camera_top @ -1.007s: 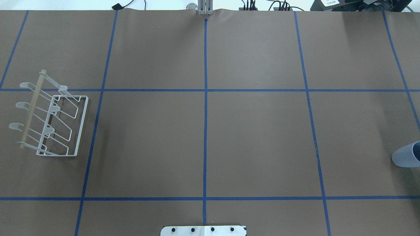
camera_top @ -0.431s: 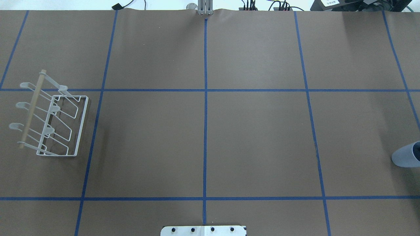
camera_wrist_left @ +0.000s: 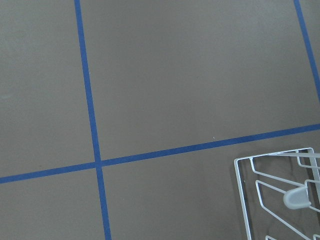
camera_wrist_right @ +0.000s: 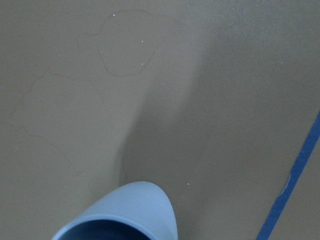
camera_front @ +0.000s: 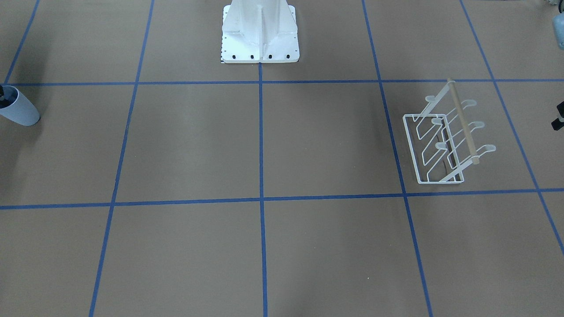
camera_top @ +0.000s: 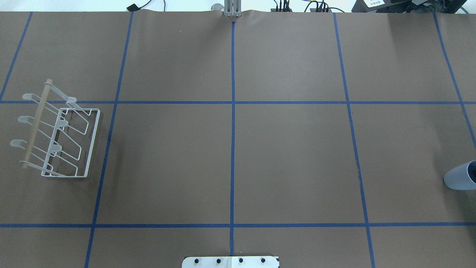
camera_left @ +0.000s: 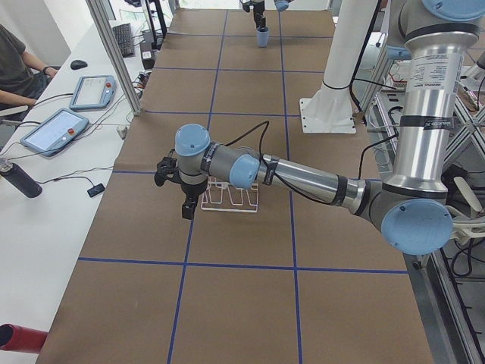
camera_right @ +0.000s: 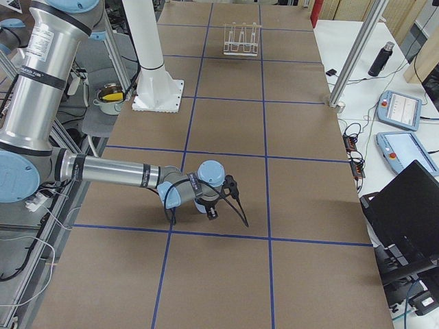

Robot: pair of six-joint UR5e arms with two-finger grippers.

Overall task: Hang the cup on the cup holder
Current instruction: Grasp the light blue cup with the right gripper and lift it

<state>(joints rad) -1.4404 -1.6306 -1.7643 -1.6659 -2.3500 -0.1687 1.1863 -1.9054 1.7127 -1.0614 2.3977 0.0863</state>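
Observation:
The pale blue cup (camera_top: 460, 178) is at the table's far right edge, cut off by the overhead view's border. It also shows in the front-facing view (camera_front: 20, 112), far off in the exterior left view (camera_left: 262, 36), and its rim fills the bottom of the right wrist view (camera_wrist_right: 125, 212). A dark part of my right gripper (camera_front: 1, 96) sits at the cup's mouth; I cannot tell if it is shut. The white wire cup holder (camera_top: 35, 126) with its wooden rod stands at the far left (camera_front: 463, 123). My left gripper (camera_left: 184, 199) hovers beside it; it is open.
The robot's white base (camera_front: 260, 39) stands at the near middle edge. The table is brown paper with blue tape lines (camera_top: 232, 149). Beyond the far edge are tablets (camera_left: 57, 129), a bottle (camera_left: 19, 180), a metal post (camera_left: 114, 53) and a seated person (camera_left: 15, 68).

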